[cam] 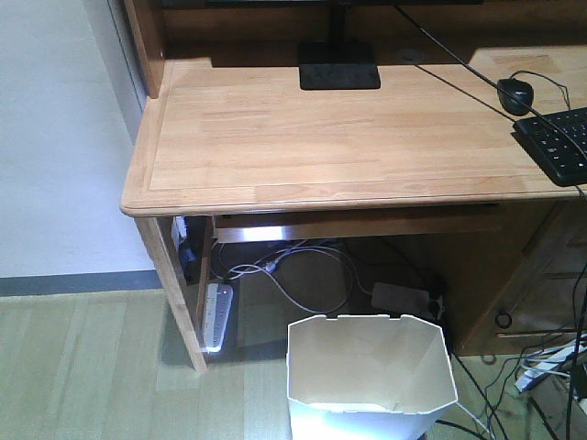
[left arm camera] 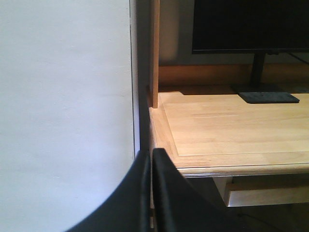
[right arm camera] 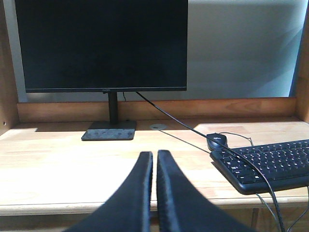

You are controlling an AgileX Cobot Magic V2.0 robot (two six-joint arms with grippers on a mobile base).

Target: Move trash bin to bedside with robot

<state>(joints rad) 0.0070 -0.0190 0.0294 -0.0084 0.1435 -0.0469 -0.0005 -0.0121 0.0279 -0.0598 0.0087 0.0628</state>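
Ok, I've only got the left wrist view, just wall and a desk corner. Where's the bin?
Observer: The bin stands upright in front of the desk, low in the front view.
Operator: Anything near it?
Observer: A power strip and loose cables lie under the desk behind it.
Operator: And the other arm?
Observer: The right gripper is shut on nothing, in front of the desk, pointing at the monitor.

Front looks down, wrists level, desk [cam: 275,137] shared
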